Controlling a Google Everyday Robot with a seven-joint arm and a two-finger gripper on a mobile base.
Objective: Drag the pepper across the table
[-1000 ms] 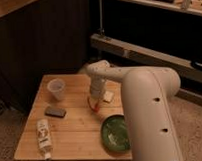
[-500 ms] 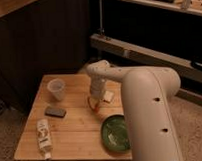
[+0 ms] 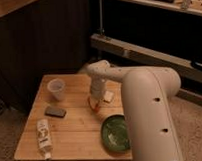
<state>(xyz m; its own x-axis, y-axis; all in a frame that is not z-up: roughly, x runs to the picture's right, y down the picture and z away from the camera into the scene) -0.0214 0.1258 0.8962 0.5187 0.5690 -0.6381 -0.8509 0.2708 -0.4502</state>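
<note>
Desk: small square desk of light wooden planks point(image 3: 76, 132), carrying everything.
Left side: white-labelled bottle lying flat point(image 3: 44, 137), clear plastic cup point(image 3: 56, 89) and dark flat phone point(image 3: 55, 111), all unmoved.
Pincer: pale robot pincer point(image 3: 96, 100) low at mid-desk; clenched or released, I cannot tell.
Pepper: slim red-orange pepper point(image 3: 97, 107) directly beneath the pincer, near the pale square packet point(image 3: 109, 96).
Right: round green plate point(image 3: 115, 134).
Change: almost none; pincer and pepper stay put, so the drag seems barely begun.

The one camera looks down at a slant from above, facing the table point(image 3: 76, 130) and the dark wall point(image 3: 43, 42) behind it. The white arm point(image 3: 145, 108) looms nearest, lower right. The gripper point(image 3: 96, 101) sits mid-frame, low over the table.
</note>
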